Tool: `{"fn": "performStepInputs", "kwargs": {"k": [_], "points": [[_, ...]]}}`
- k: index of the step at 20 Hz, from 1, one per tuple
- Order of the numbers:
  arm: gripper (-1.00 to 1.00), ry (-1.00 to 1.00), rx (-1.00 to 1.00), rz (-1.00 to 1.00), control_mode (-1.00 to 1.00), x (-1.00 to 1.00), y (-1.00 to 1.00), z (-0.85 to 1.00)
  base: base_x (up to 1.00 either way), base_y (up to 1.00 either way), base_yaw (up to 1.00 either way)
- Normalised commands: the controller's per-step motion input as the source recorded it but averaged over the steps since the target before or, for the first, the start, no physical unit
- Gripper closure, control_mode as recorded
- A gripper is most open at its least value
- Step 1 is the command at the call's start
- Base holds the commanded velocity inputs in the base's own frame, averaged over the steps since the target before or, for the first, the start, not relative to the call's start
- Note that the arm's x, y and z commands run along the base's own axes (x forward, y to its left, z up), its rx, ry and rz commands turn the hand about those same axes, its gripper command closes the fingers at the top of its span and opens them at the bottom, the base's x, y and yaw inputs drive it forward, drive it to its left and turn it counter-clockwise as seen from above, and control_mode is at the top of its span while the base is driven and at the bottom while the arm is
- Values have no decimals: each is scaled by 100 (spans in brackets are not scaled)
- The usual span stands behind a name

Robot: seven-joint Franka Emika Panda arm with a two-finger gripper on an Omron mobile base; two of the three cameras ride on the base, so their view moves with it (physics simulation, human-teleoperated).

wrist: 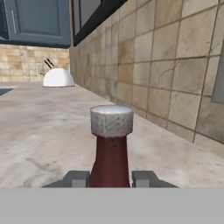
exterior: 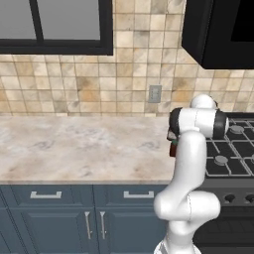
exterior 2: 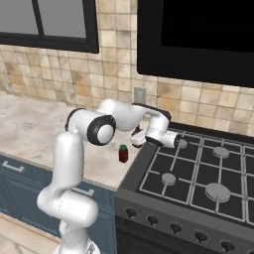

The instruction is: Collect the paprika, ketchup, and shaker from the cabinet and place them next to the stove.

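Note:
My gripper [wrist: 111, 177] is shut on the ketchup [wrist: 111, 151], a dark brown-red bottle with a grey cap that stands upright between the two fingertips. In the right base view the gripper [exterior 2: 137, 140] hangs over the counter just left of the stove [exterior 2: 198, 173], pointing left. The paprika [exterior 2: 123, 154], a small dark red jar with a green lid, stands on the counter beside the stove's front left corner, a little in front of the gripper. In the left base view the arm covers only the right edge of the paprika [exterior: 173, 149] at the edge of the stove [exterior: 233, 149]. The shaker is out of view.
A slate-blue cabinet [wrist: 39, 22] hangs far off along the wall. A white domed object [wrist: 58, 78] sits far down the marble counter [exterior: 74, 144]. A wall outlet [exterior: 155, 93] is behind the arm. A black unit [exterior 2: 198, 39] hangs above the stove.

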Motion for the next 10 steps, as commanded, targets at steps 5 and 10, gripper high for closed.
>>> {"fn": "performStepInputs", "kwargs": {"k": [5, 10], "points": [[100, 0, 0, 1, -100, 11, 0, -34, 0, 0, 0], [100, 0, 0, 0, -100, 15, 0, -30, 0, 0, 0]]}}
